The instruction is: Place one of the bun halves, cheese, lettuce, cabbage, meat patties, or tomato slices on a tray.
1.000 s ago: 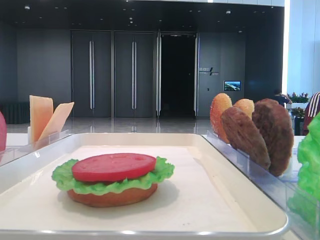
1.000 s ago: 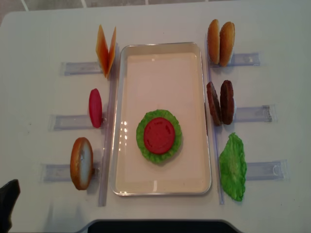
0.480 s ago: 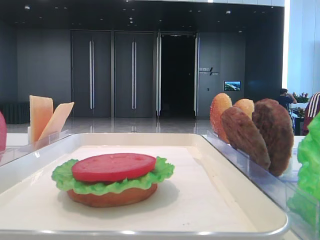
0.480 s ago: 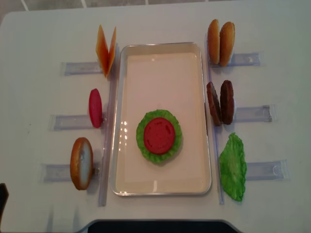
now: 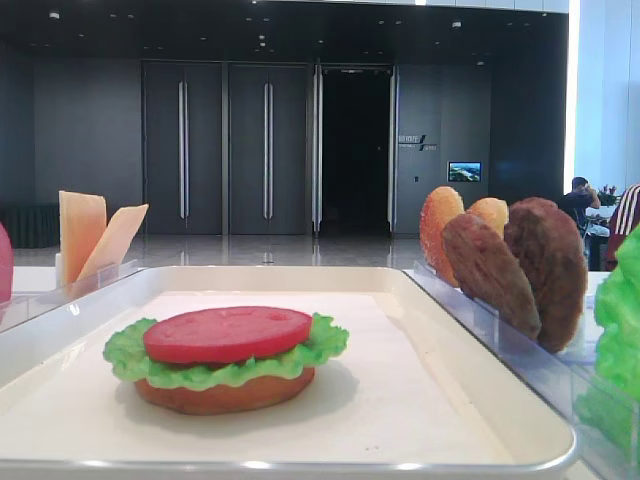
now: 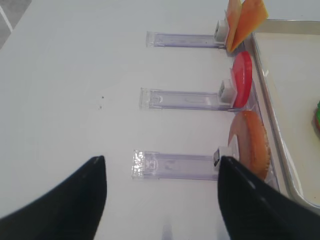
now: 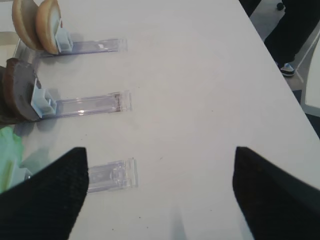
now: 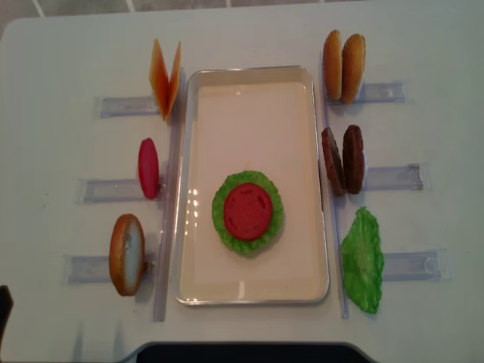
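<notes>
On the white tray (image 8: 253, 70) lies a stack: a bun half (image 5: 225, 393) at the bottom, lettuce (image 8: 219, 215) over it and a tomato slice (image 8: 248, 211) on top. Left of the tray stand cheese (image 8: 165, 76), another tomato slice (image 8: 148, 168) and a bun half (image 8: 126, 254). To the right are two bun halves (image 8: 343, 66), two meat patties (image 8: 343, 159) and a lettuce leaf (image 8: 362, 259). My left gripper (image 6: 162, 200) hangs open over bare table at the near left, its right finger close to that bun half (image 6: 250, 145). My right gripper (image 7: 160, 195) is open over bare table on the right.
Clear plastic holders (image 8: 113, 106) lie in rows on both sides of the tray, one (image 6: 172, 165) just ahead of the left gripper and one (image 7: 111, 175) by the right gripper's left finger. The table's right edge (image 7: 280, 85) and a person's legs show beyond it.
The dark tip of my left gripper has slid left and almost out of the top view's lower left corner. The food and the tray have not moved.
</notes>
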`<state>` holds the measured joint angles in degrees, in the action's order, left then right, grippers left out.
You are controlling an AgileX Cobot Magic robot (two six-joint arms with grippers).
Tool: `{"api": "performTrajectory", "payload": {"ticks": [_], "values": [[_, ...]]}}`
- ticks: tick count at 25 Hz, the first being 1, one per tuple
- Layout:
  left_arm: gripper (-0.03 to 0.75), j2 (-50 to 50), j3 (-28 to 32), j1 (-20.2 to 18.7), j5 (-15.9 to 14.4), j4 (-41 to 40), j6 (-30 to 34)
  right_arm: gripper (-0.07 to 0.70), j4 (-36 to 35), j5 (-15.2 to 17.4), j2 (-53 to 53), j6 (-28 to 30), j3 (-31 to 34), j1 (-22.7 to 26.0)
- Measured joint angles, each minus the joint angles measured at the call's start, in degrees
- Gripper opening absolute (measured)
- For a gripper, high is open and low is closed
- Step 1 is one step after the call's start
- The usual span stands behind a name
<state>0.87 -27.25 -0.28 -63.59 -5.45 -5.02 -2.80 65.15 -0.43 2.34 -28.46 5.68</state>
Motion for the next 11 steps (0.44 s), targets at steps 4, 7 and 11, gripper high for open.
{"api": "performTrajectory", "payload": {"ticks": [4,7,11], "values": [[0.524,0.0,0.0,0.0,0.0,0.0,0.0,0.587,0.0,0.0,0.0,0.0,0.0,0.0],[0.524,0.0,0.0,0.0,0.0,0.0,0.0,0.587,0.0,0.0,0.0,0.0,0.0,0.0],[0.524,0.0,0.0,0.0,0.0,0.0,0.0,0.587,0.0,0.0,0.0,0.0,0.0,0.0]]}}
